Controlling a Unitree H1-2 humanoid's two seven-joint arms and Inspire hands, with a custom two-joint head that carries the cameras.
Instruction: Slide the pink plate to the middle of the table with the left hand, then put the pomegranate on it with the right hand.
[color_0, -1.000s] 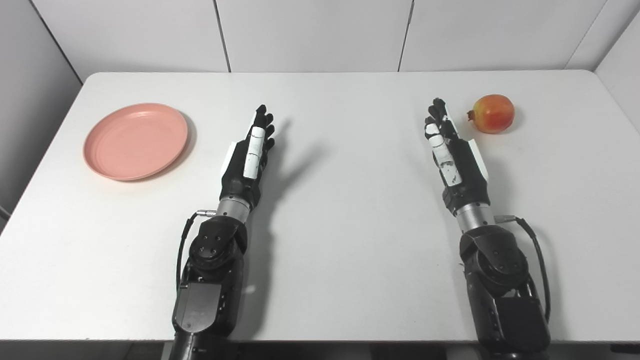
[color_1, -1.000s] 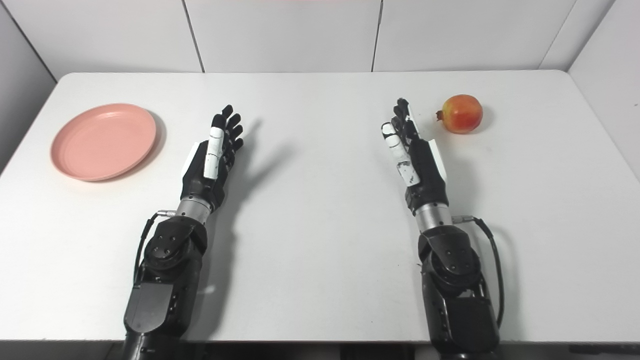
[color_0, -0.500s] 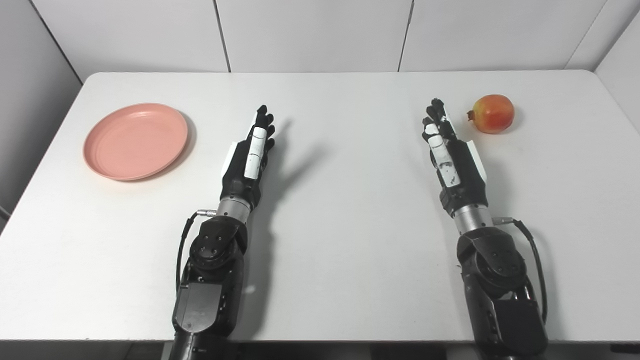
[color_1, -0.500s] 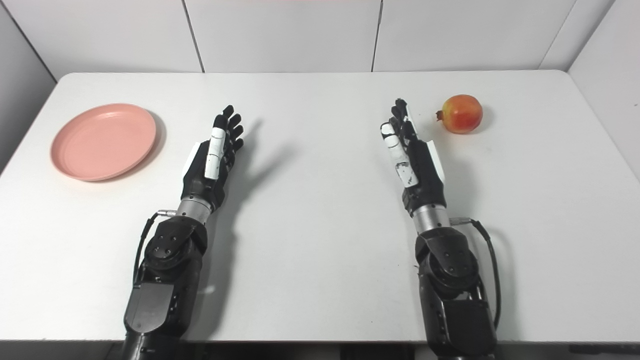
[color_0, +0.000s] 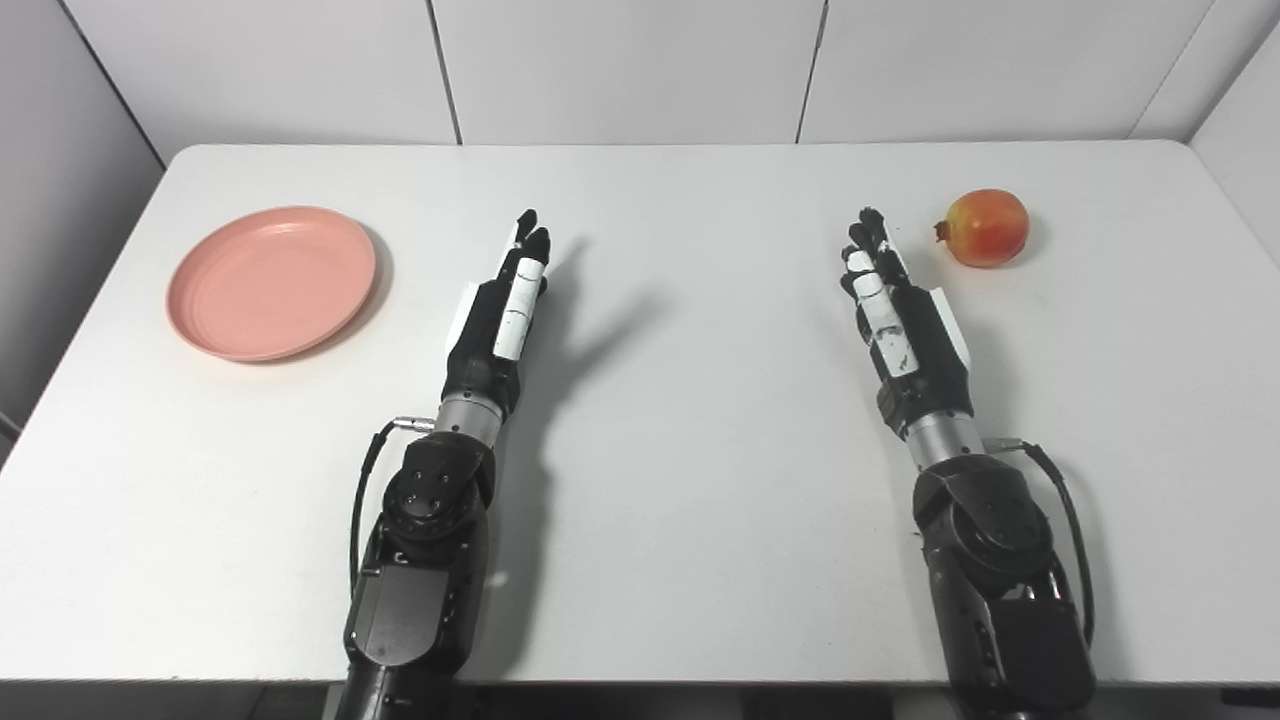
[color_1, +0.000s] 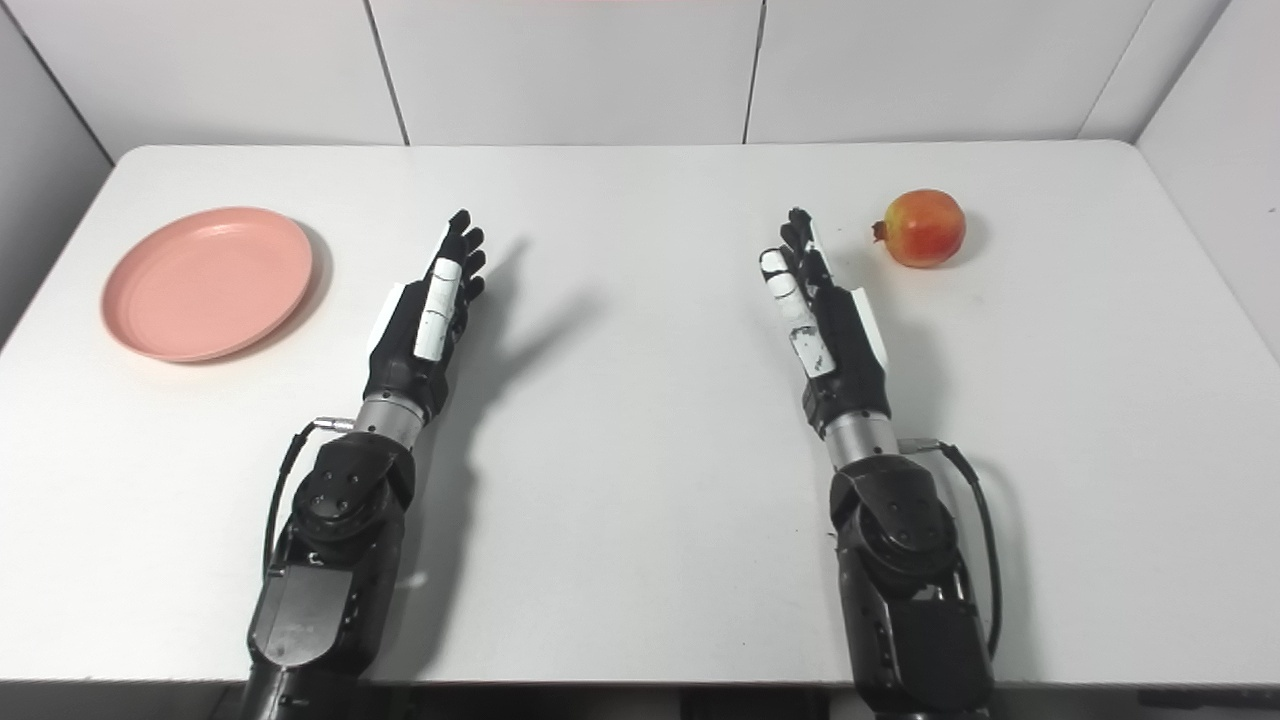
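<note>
Setting: white table (color_0: 700, 420) stood against pale wall panels.
Pink plate: pink plate (color_0: 271, 282) lay flat near the left edge, well apart from the middle; round, so it had no long axis, its hollow facing up.
Pomegranate: pomegranate (color_0: 985, 227) rested at the far right, its crown stub pointing left, toward the right hand.
Left hand: left hand (color_0: 497, 315) was empty, fingers extended and apart, right of the plate and not touching it.
Right hand: right hand (color_0: 903, 318) was empty, fingers extended, near the fruit but clear of it.
Risk: pressing on the plate's shallow rim could likely tip it or slip off; the round fruit might roll if nudged by a fingertip before being enclosed.
</note>
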